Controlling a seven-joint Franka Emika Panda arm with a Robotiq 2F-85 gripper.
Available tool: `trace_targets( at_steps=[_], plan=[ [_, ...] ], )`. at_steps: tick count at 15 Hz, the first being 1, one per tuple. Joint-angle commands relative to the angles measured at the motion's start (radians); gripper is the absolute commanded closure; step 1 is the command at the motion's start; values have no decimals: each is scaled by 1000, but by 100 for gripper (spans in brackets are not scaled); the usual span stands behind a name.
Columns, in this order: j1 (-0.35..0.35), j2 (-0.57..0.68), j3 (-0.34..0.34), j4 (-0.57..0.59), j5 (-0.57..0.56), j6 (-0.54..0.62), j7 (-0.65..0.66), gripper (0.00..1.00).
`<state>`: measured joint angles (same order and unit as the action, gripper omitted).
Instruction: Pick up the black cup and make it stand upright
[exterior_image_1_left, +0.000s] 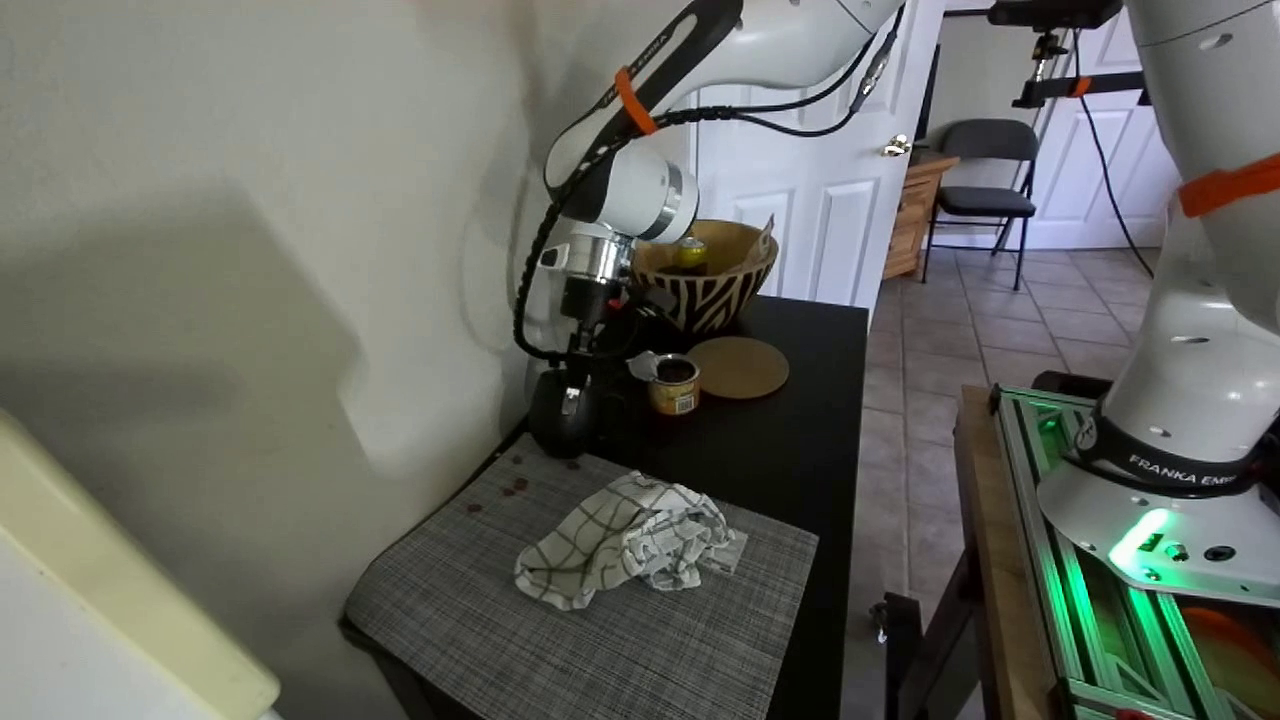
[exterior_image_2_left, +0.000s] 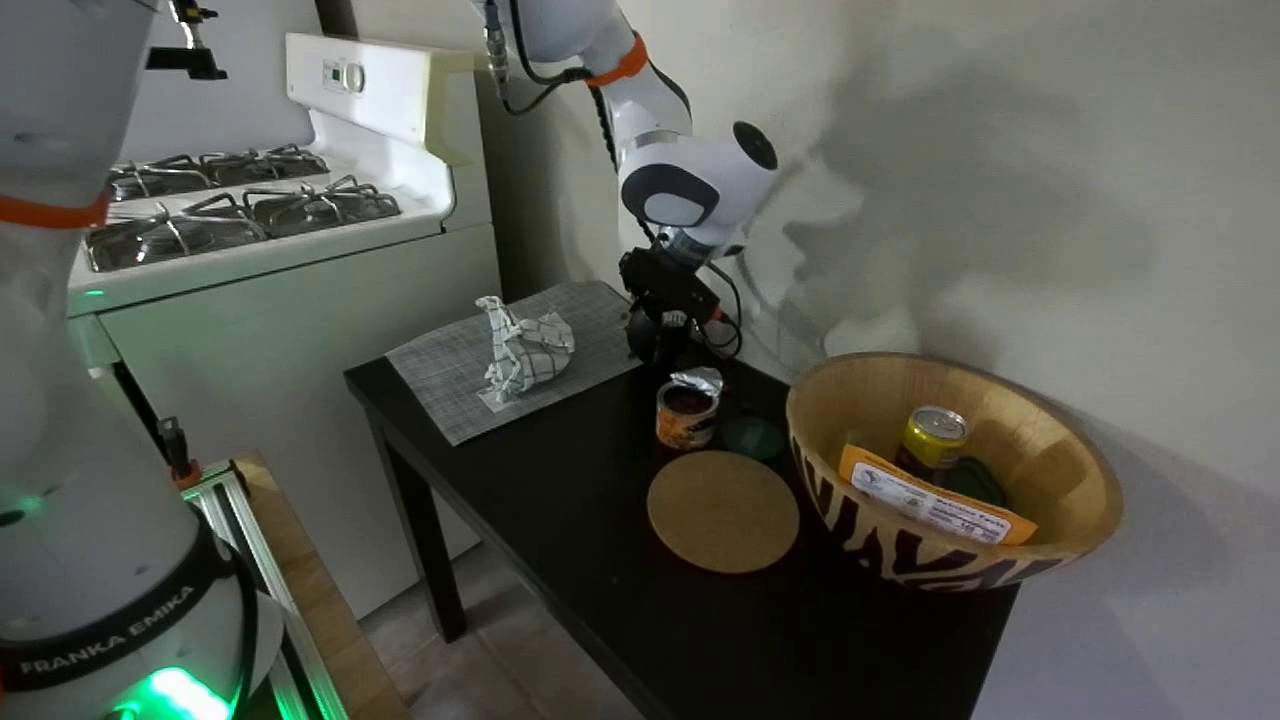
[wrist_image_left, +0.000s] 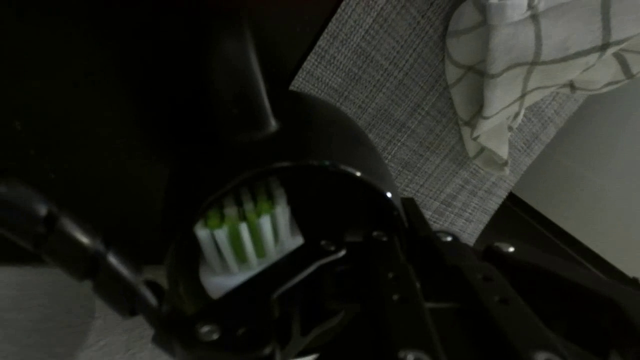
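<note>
Gripper (wrist_image_left: 398, 222), mine: the fingers (wrist_image_left: 420, 230) are pinching the side of the cup (wrist_image_left: 345, 135) at its rim, one reaching into the mouth, one pressing outside.
Cup, black, handled: showing by the edge of the mat (exterior_image_1_left: 450, 600) in both exterior views, its mouth facing my wrist camera; a green-and-white striped patch (wrist_image_left: 245, 240) is showing inside. Whether it is resting or hanging clear, and how far it is tilting, I cannot tell.
Towel (exterior_image_1_left: 620, 540), checked: is lying crumpled on the mat.
Tin (exterior_image_2_left: 686, 432), foil lid (exterior_image_2_left: 700, 379) peeled back: is standing near the cup on the table (exterior_image_2_left: 780, 650).
Disc (exterior_image_2_left: 724, 512), tan: is lying flat beside the tin.
Bowl (exterior_image_2_left: 880, 548), wooden, dark-patterned outside: is standing beside the disc, holding a yellow can (exterior_image_2_left: 935, 440) and an orange packet (exterior_image_2_left: 930, 500).
Green round thing (exterior_image_2_left: 753, 438): is lying between tin and bowl.
</note>
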<state>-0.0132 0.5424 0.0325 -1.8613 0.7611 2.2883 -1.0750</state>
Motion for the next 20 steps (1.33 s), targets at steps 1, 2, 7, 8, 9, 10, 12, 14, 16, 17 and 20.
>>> trace_targets(
  at_steps=[1, 2, 7, 8, 9, 10, 12, 14, 16, 17, 20],
  plan=[
    [83, -22, 0, -39, -219, 118, 180, 97],
    [99, -34, 2, -60, -290, 145, 239, 97],
    [145, -95, -11, -175, -612, 283, 540, 97],
    [145, -111, -13, -201, -663, 303, 594, 97],
    [140, -129, -10, -227, -707, 320, 640, 97],
    [133, -147, -8, -254, -744, 328, 681, 97],
    [118, -183, 1, -301, -787, 339, 727, 97],
    [95, -205, 15, -334, -790, 362, 745, 97],
    [70, -220, 33, -356, -766, 384, 735, 97],
    [61, -227, 39, -366, -759, 393, 735, 97],
    [22, -250, 71, -395, -719, 427, 716, 97]
  ],
)
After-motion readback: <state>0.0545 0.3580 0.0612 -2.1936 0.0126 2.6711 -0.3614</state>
